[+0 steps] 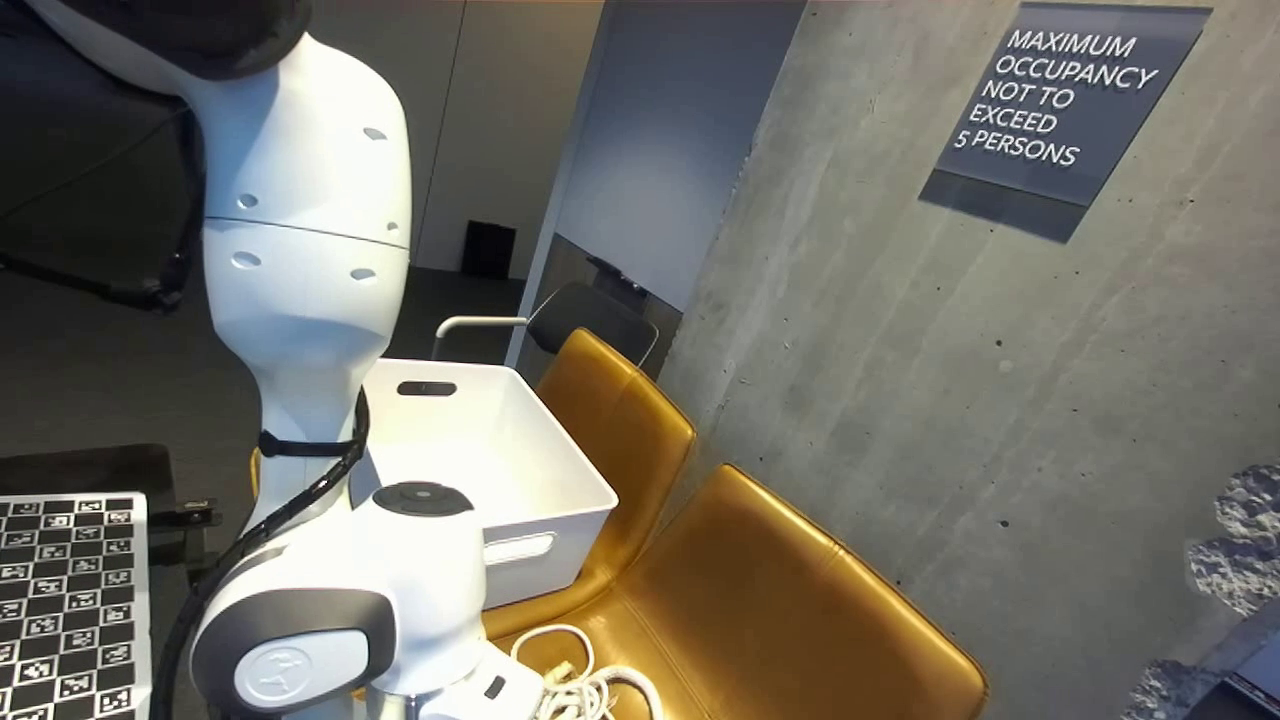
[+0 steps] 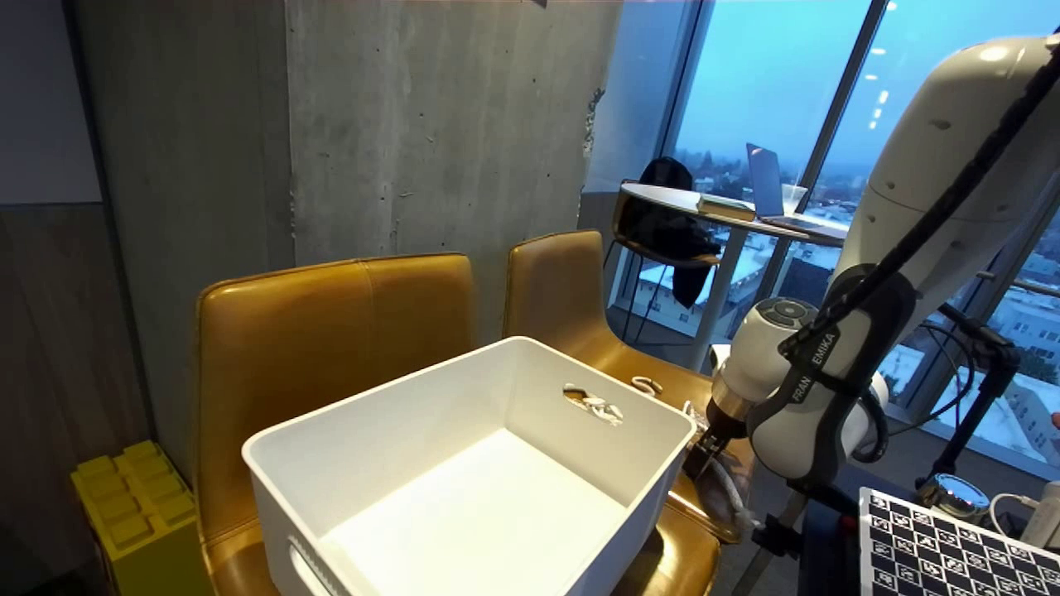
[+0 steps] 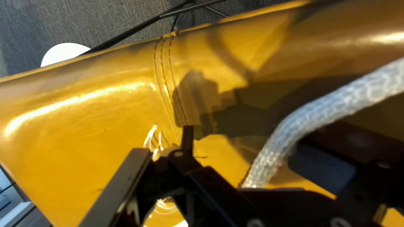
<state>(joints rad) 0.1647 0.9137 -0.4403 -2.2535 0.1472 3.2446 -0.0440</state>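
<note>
Concrete wall at the back; white robot arm before it. Two tan chairs side by side, white open bin on one. Gripper low over the neighbouring seat, jaws well apart, no grip seen. White braided rope: loops on that seat; wrist view shows one length bending down between the spread fingers. Contact: cannot tell.

2 lthr chrs, 1 tub
</note>
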